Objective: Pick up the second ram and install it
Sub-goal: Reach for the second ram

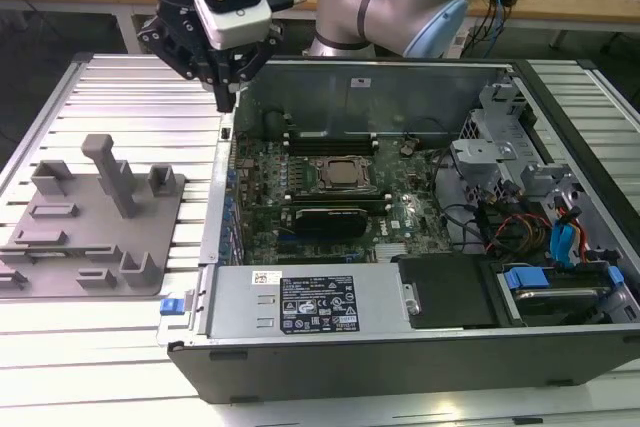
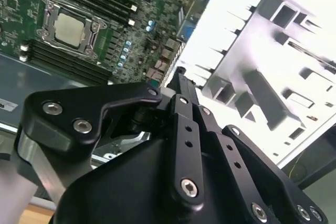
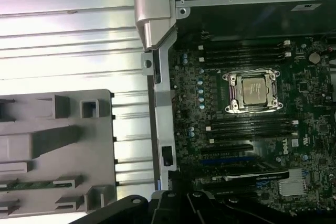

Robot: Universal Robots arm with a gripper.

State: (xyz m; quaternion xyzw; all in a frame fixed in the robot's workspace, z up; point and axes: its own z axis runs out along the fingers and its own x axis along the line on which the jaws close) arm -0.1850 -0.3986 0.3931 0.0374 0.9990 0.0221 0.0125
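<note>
Black hand [image 1: 229, 100] closed above case wall [image 1: 219, 205].

Thing: the second ram [image 3: 37, 184], a long, thin green circuit-board stick.
Pose: standing on edge, seen end to end as a narrow green strip.
Place: in a slot of the grey fixture [image 3: 100, 145] on the tabletop [image 3: 68, 51].
Relation: well apart from the open computer case [image 3: 157, 19].
</note>
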